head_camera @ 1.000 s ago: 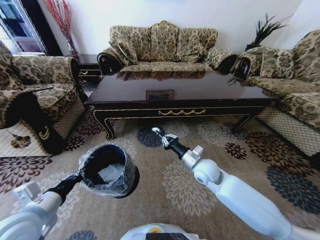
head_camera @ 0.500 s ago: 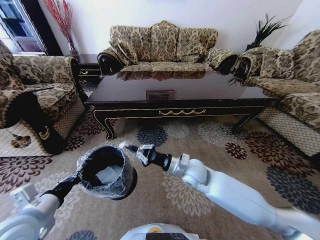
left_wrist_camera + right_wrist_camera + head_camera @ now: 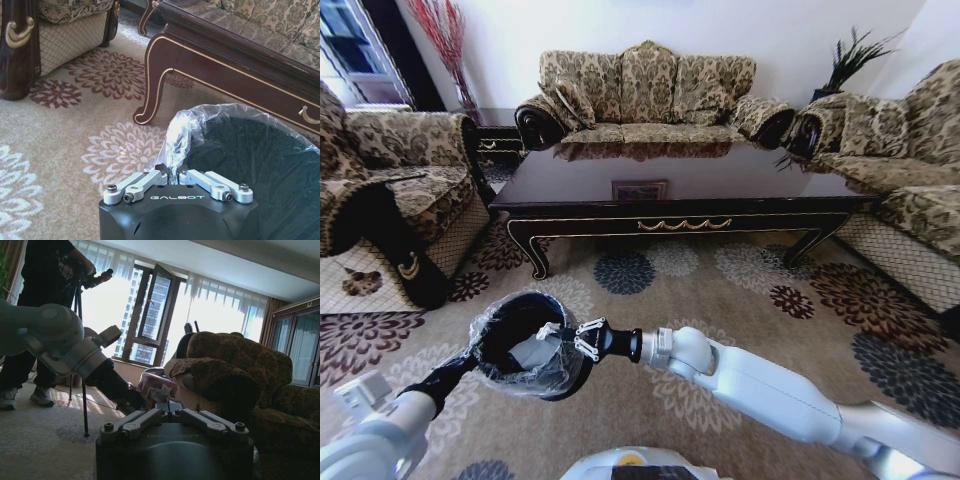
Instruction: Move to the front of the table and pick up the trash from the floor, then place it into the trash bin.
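Holding the bin (image 3: pixel 525 345) rim pinched in my left gripper (image 3: pixel 178 176), I hovered the right gripper (image 3: pixel 563 340) over it at 9 o'clock, fingers closed; the drop step seemed next, retreat after.

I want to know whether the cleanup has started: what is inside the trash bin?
Inside the trash bin, a flat white piece lies on the dark bottom. The right gripper reaches over the rim and hides part of the inside. The left gripper clamps the bag-lined rim.
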Tool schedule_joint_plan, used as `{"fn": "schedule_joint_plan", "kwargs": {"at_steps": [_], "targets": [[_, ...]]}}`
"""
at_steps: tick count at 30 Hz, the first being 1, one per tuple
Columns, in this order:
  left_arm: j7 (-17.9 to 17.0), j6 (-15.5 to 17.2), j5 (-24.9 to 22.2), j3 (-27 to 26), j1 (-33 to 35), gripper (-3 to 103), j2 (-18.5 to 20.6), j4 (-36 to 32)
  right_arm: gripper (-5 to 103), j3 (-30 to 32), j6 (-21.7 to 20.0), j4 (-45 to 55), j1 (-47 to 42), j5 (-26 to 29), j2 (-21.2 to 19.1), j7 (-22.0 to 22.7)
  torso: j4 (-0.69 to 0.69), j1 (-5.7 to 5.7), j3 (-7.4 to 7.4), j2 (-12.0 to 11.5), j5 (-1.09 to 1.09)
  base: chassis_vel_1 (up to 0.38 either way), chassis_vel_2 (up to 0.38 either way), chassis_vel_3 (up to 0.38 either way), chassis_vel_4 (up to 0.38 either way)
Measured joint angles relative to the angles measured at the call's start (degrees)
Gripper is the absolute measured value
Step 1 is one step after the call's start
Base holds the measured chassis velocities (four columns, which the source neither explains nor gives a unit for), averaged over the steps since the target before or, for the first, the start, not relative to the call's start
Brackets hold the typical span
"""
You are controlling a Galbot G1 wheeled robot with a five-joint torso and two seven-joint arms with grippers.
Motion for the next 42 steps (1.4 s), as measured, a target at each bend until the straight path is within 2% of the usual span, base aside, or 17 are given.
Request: {"fn": "schedule_joint_plan", "kwargs": {"at_steps": [7,10,18,19,21,22,24,25,27,28,30,33,37,42], "targets": [[0.05,0.02,-0.01,0.27,0.1,5,-0.91,0.0,0,-2.95,0.51,-2.16,1.95,-0.71,1.71,-0.96,-0.01,0.0,0.0,0.0,0.0,0.0,0.0,0.0,0.0],[0.06,0.09,-0.09,0.58,0.22,5,-1.7,0.0,0,-5.21,0.59,-3.73,3.39,-0.72,3.62,-1.03,0.02,0.0,0.0,0.0,0.0,0.0,0.0,0.0,0.0],[0.11,0.34,-0.66,0.66,-0.31,5,-0.78,0.01,0,-6.79,1.02,-6.7,4.64,-1.27,4.95,-0.98,-0.01,0.0,0.0,0.0,0.0,0.0,0.0,0.0,0.0],[0.1,0.34,-0.67,0.63,-0.4,5,-0.64,0.01,6,-6.83,1.08,-7.08,4.69,-1.38,5.05,-0.94,0.0,0.0,0.0,0.0,0.01,0.0,0.0,0.0,0.0],[0.12,0.34,-0.73,0.65,-0.45,5,-0.56,0.0,6,-6.84,1.1,-7.31,4.75,-1.44,5.14,-0.86,0.0,0.0,0.0,0.0,0.01,0.0,0.0,0.0,0.0],[0.12,0.38,-0.84,0.74,-0.58,5,-0.45,0.01,17,-6.87,1.16,-7.7,4.85,-1.53,5.31,-0.75,0.0,0.0,0.0,0.0,-0.01,0.0,0.0,0.0,0.0],[0.12,0.4,-0.86,0.78,-0.7,5,-0.36,0.01,17,-6.9,1.19,-7.93,4.91,-1.56,5.41,-0.67,-0.01,0.0,0.0,0.0,0.0,0.0,0.0,0.0,0.0],[0.12,0.4,-0.88,0.88,-1.16,5,0.05,0.01,33,-6.94,1.36,-8.25,5.02,-1.59,5.52,-0.56,0.0,0.0,0.0,0.0,0.0,0.0,0.0,0.0,0.0],[0.12,0.4,-0.88,0.93,-1.4,5,0.39,0.01,44,-6.82,1.54,-8.26,5.11,-1.54,5.46,-0.56,0.0,0.0,0.0,0.0,0.0,0.0,0.0,0.0,0.0],[0.12,0.4,-0.88,0.93,-1.4,5,0.39,0.01,44,-6.82,1.54,-8.26,5.11,-1.54,5.46,-0.56,0.0,0.0,0.0,0.0,0.0,0.0,0.0,0.0,0.0],[0.12,0.4,-0.88,1.03,-1.66,5,0.7,0.01,55,-6.22,1.62,-8.01,5.19,-1.26,5.28,-0.52,0.0,0.0,0.0,0.0,0.0,0.0,0.0,0.0,0.0],[0.13,0.4,-0.86,1.1,-2.01,5,1.0,0.01,60,-5.17,1.62,-7.57,5.19,-0.77,5.08,-0.39,0.0,0.0,0.0,0.01,0.0,0.0,0.0,0.0,0.0],[0.16,0.4,-0.62,1.18,-2.99,5,1.61,0.0,83,-1.35,1.62,-6.02,4.93,0.92,4.02,0.23,0.0,0.0,0.0,0.02,0.0,0.0,0.0,0.0,0.0],[0.16,0.4,-0.14,1.73,-3.69,5,1.79,0.0,93,2.08,1.61,-5.13,4.61,2.23,3.18,0.82,0.0,0.0,0.0,0.02,0.01,0.0,0.0,0.0,0.0]]}}
